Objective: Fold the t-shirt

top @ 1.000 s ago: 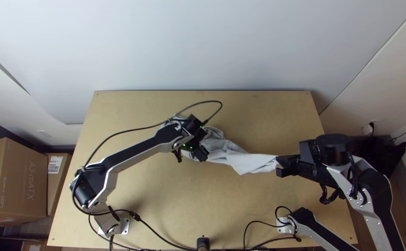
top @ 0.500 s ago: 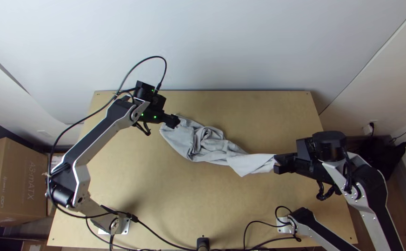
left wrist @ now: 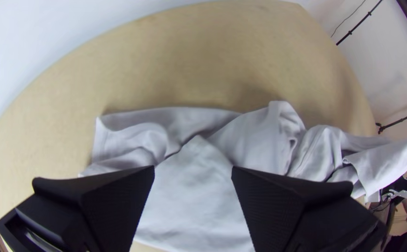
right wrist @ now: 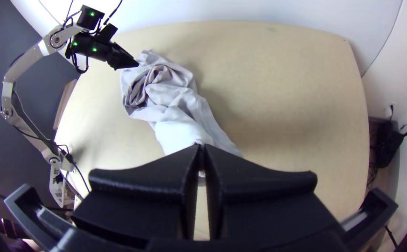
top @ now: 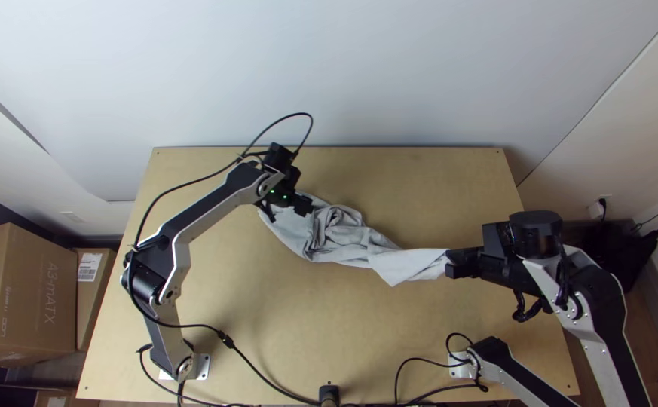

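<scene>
Pale wall point(top: 329, 83) behind a light wooden bench point(top: 329, 316), brown boxes point(top: 31, 294) off beyond the left edge. And out across the middle of the bench, the shirt point(top: 340, 252): light grey, bunched, a loose heap of folds on the side toward the far left corner, then narrowing into a creased tail toward the right edge.

Over at the heap, on the far left side, the left gripper point(top: 306, 206), on an arm slanting up from the near left corner. Wide open, black fingers point(left wrist: 110, 200) well apart in the left wrist view, with hold of nothing; grey cloth below and visible through the gap. Touching or just above it? Hard to say.

Across to the other side, short of the right edge, the right gripper point(top: 451, 264). Closed up tight, black fingers point(right wrist: 166, 170) together on the narrow end of the shirt, a proper pinch of cloth. Well apart, the two grippers, with the shirt strung out between.

Dark cable point(top: 291, 115) looping above the left gripper, more cables point(top: 411, 360) trailing along the near edge.
</scene>
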{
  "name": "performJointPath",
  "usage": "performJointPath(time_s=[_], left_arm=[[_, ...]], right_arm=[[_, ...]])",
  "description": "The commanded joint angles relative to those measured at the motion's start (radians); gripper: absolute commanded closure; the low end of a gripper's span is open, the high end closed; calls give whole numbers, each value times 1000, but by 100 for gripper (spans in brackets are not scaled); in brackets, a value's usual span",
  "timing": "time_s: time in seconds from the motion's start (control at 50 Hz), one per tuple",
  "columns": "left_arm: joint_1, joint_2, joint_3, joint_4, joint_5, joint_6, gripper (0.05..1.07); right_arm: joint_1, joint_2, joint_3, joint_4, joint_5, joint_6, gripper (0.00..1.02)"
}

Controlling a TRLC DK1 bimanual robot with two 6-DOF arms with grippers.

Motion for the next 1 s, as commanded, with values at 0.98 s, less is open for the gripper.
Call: performJointPath(time_s=[0.98], left_arm=[[-111, 279, 280, -159, -247, -80, 64]], right_arm=[[-10, -21, -24, 41, -8, 9, 100]])
